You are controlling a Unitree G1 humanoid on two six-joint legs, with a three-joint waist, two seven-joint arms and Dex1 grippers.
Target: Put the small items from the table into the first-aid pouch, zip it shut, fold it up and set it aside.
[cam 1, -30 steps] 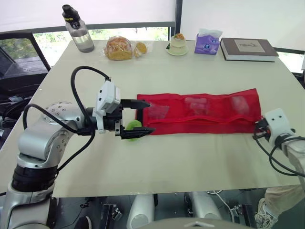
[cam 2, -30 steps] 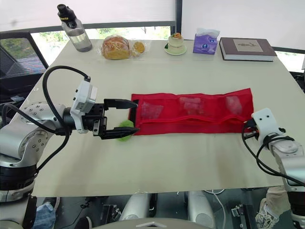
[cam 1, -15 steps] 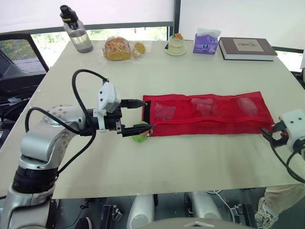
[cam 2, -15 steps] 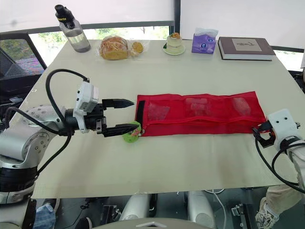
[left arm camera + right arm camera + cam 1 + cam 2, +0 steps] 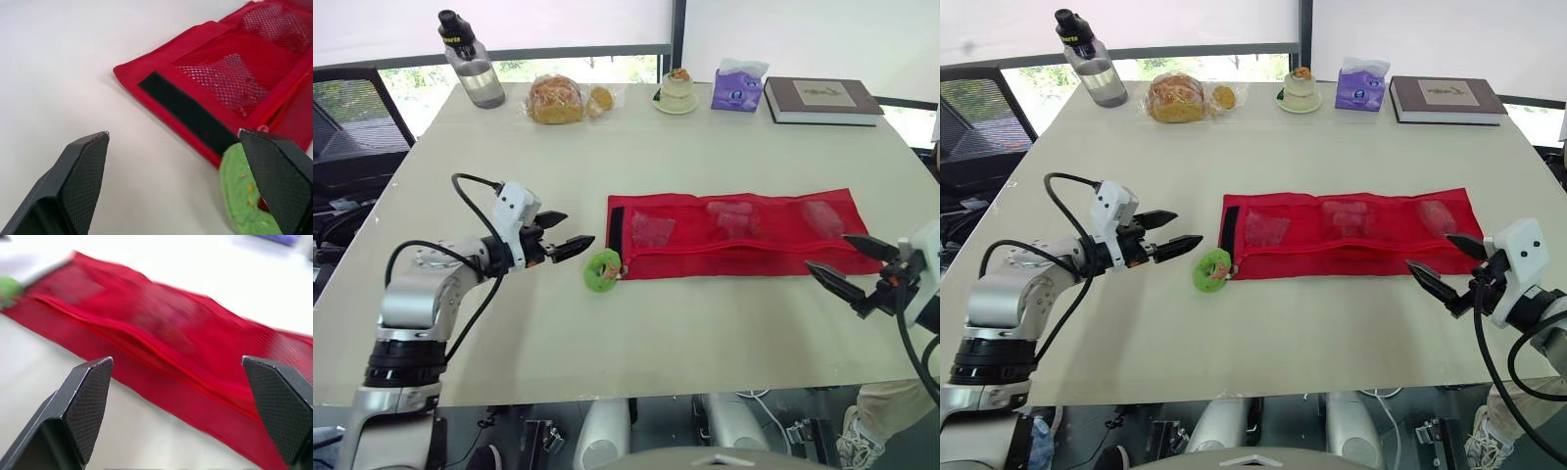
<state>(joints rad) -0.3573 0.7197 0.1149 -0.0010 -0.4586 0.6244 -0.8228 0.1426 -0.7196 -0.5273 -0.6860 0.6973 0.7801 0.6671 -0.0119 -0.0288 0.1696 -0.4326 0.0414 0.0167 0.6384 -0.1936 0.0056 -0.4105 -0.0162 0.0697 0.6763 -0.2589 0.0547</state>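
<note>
Left pincer (image 5: 572, 229) hangs wide open and empty near the green ring (image 5: 603, 269), which lies on the tabletop (image 5: 656, 157) touching the near left corner of the flat, unfolded red pouch (image 5: 734, 235), while the right pincer (image 5: 827, 252), also spread wide and empty, hovers by the pouch's right end.
</note>
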